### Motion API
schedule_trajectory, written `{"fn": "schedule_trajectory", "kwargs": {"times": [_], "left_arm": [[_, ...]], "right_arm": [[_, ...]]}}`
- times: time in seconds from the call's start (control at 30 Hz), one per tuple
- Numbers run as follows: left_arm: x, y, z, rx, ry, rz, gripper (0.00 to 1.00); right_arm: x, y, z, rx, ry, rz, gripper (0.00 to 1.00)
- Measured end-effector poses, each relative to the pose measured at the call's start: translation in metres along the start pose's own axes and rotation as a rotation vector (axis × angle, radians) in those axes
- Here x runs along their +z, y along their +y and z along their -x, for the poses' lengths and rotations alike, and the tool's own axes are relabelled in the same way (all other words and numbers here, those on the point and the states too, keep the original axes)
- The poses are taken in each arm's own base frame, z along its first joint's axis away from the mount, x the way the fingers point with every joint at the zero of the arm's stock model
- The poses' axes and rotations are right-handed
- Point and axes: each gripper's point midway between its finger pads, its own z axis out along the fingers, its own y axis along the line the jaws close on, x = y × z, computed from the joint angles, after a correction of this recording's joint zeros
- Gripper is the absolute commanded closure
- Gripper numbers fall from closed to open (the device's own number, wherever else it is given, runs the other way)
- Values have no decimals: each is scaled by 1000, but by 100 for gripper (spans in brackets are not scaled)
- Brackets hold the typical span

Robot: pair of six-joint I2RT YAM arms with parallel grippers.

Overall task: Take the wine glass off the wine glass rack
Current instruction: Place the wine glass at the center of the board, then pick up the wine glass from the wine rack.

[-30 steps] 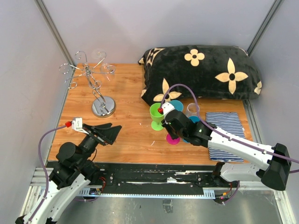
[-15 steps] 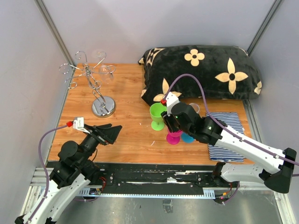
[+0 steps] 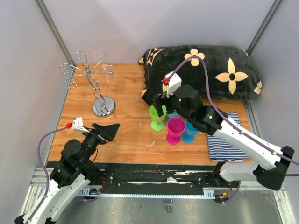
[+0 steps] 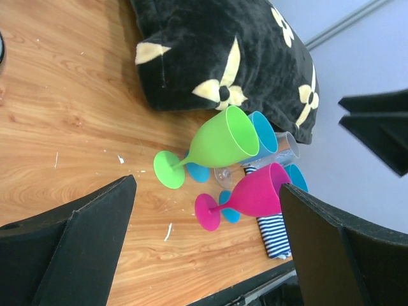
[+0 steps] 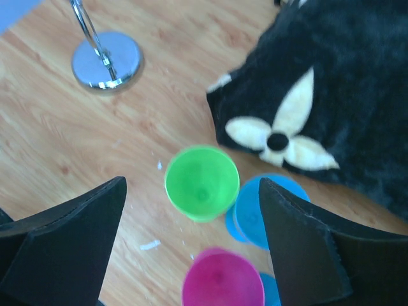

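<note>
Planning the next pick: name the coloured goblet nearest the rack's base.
The green goblet, leftmost of the group; the pink goblet and blue goblets stand farther right.

No writing, number, label or brand mark could be read on anything in these views.

Silver wire wine glass rack (image 3: 103, 106) stands upright, far-left.
</note>
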Motion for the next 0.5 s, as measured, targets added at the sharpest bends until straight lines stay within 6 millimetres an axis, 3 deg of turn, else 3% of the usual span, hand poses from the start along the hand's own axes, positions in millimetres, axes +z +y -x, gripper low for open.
{"fn": "schedule_trajectory", "kwargs": {"times": [0.17,0.5], "left_arm": [[1,5,-1,-30,-7,25,0],[0,14,-5,-34,8,65,0]], "right_arm": [[33,8,40,52,-58,34,12],[105,52,103,93,-159,228,1]]}}
